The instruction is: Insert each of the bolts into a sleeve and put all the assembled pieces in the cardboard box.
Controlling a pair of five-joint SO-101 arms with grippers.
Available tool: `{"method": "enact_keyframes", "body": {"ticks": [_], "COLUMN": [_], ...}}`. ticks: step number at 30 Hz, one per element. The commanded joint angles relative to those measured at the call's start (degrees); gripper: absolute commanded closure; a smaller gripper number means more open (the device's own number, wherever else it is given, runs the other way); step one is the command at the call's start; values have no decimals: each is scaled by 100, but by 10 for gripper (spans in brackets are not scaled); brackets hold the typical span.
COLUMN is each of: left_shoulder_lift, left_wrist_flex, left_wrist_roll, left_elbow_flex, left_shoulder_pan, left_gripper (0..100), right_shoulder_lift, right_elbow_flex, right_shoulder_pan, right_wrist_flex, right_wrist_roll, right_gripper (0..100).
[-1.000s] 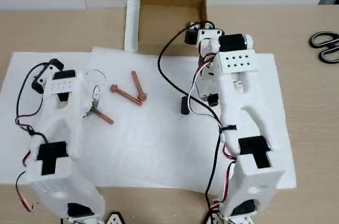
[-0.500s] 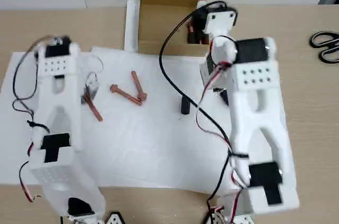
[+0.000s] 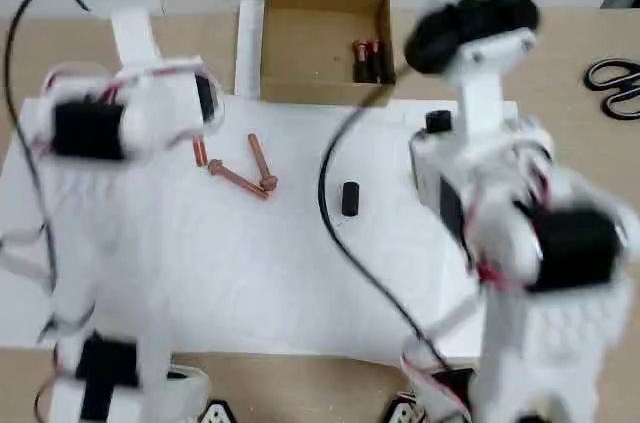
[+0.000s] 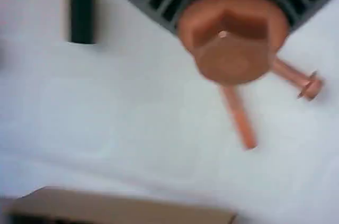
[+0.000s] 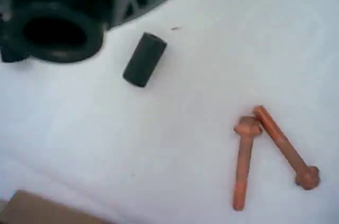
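Observation:
My left gripper (image 3: 203, 128) hangs raised over the mat's left part, shut on a copper bolt (image 4: 233, 38) whose hex head faces the left wrist camera. Over the mat's right side, my right gripper (image 3: 438, 128) is shut on a black sleeve (image 5: 53, 30), seen end-on with its bore open. Two loose bolts (image 3: 238, 180) (image 3: 262, 161) lie crossed on the white mat (image 3: 260, 273). One loose black sleeve (image 3: 350, 198) lies near the mat's middle. The cardboard box (image 3: 300, 3) at the back holds two assembled pieces (image 3: 367, 61) in its right corner.
Scissors (image 3: 615, 86) lie on the wooden table at the far right. A black cable (image 3: 330, 213) from the right arm loops over the mat beside the loose sleeve. A white strip (image 3: 247, 48) lies along the box's left wall.
Both arms have swung up high above the mat. The left one lifted its bolt off the mat; the right one drew back from the box toward the mat's right side.

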Motion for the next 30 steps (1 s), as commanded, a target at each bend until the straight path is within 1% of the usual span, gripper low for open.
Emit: {"method": "enact_keyframes", "body": {"ticks": [1, 4, 7, 9, 12, 16, 18, 20, 22, 24, 26, 30], "left_shoulder_lift": [-1582, -2514, -3323, -3763, -4316, -4905, -5187, -5407, -5486, -5486, -5468, -5354], "left_wrist_flex": [105, 9, -554, -1257, -2673, -4484, -5266, -5837, -6092, -6092, -6092, -6101], "left_wrist_roll": [-62, -62, -62, -62, -35, -35, -35, -35, -35, -35, -35, -35], "left_elbow_flex": [488, 1279, 2404, 3301, 4804, 6571, 7213, 7600, 7776, 7837, 7864, 7855], "left_shoulder_pan": [422, 712, 791, 791, 862, 1292, 1547, 1749, 1873, 2004, 2127, 2400], "left_gripper": [995, 995, 995, 995, 995, 995, 995, 995, 995, 995, 995, 995], "right_shoulder_lift": [-1226, -2343, -3275, -3793, -4356, -4831, -5015, -5270, -5525, -5754, -5947, -6264], "right_elbow_flex": [686, 1890, 3112, 3938, 5020, 6207, 6593, 6866, 7138, 7437, 7701, 8079], "right_shoulder_pan": [-13, -13, 13, 13, -13, -22, -233, -593, -954, -1226, -1341, -1560], "right_wrist_flex": [48, 13, -145, -629, -1402, -2396, -2677, -2756, -2800, -3011, -3327, -3618], "right_wrist_roll": [44, 53, 53, 53, 18, 9, 9, 9, -18, -246, -519, -633], "right_gripper": [995, 995, 995, 995, 995, 995, 995, 995, 995, 995, 995, 995]}}
